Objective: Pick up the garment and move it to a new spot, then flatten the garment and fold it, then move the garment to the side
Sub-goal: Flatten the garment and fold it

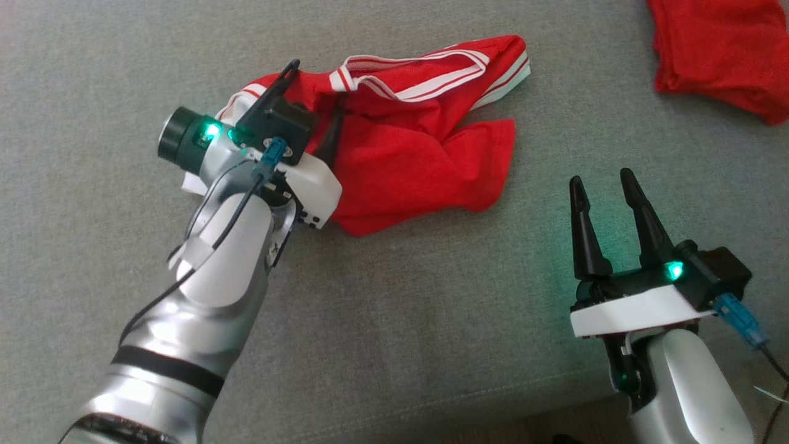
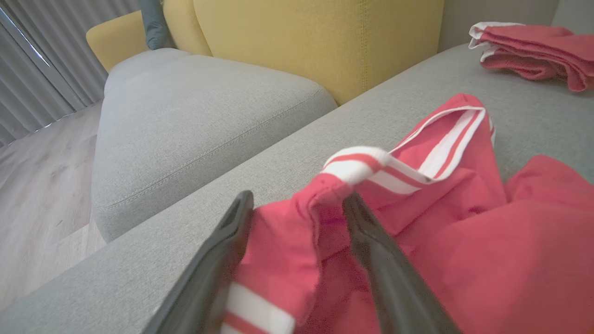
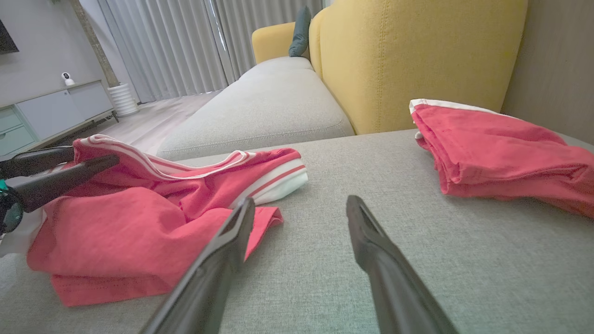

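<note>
Left wrist view: jaws of left gripper (image 2: 298, 197) spread wide, astride a raised fold of the red garment (image 2: 464, 241) on the grey sofa seat (image 2: 116, 278). Right gripper (image 3: 300, 200) jaws apart, above bare seat. Beyond: folded red cloth (image 3: 501, 157), yellow backrest (image 3: 417, 60), wooden floor (image 2: 41, 195), curtains (image 3: 176, 41).

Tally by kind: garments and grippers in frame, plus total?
Red garments: 2, the striped crumpled garment and the folded garment
Grippers: 2, the left gripper with fingers either side of a fold of the crumpled one, and the right gripper open over bare couch
Total: 4
</note>
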